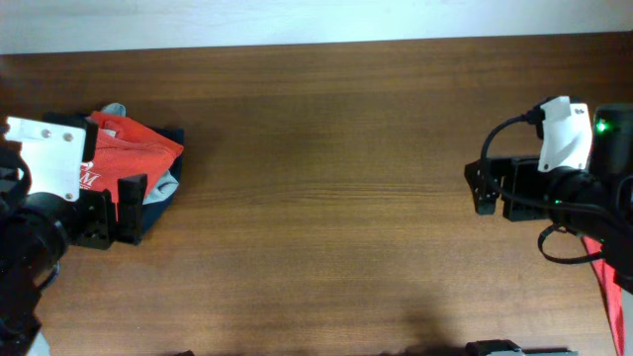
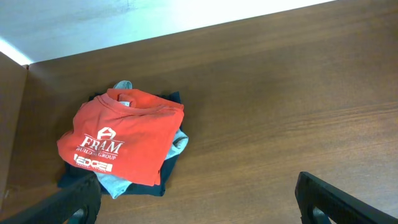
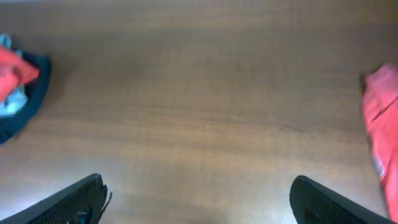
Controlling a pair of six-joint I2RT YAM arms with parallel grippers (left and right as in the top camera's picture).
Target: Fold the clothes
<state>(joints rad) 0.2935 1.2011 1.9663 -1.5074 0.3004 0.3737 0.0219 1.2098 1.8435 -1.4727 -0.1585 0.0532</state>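
A stack of folded clothes (image 1: 138, 163) lies at the table's left side: a red T-shirt with white lettering (image 2: 121, 140) on top, a light blue garment and a dark navy one under it. It also shows at the left edge of the right wrist view (image 3: 15, 87). My left gripper (image 1: 109, 213) is open and empty, high above the stack. My right gripper (image 1: 487, 188) is open and empty over bare wood at the right side. Another red garment (image 3: 382, 130) lies at the right, also seen at the overhead view's right edge (image 1: 611, 297).
The brown wooden table (image 1: 326, 178) spans the view between the two arms. A pale wall runs along the far edge (image 2: 124, 25).
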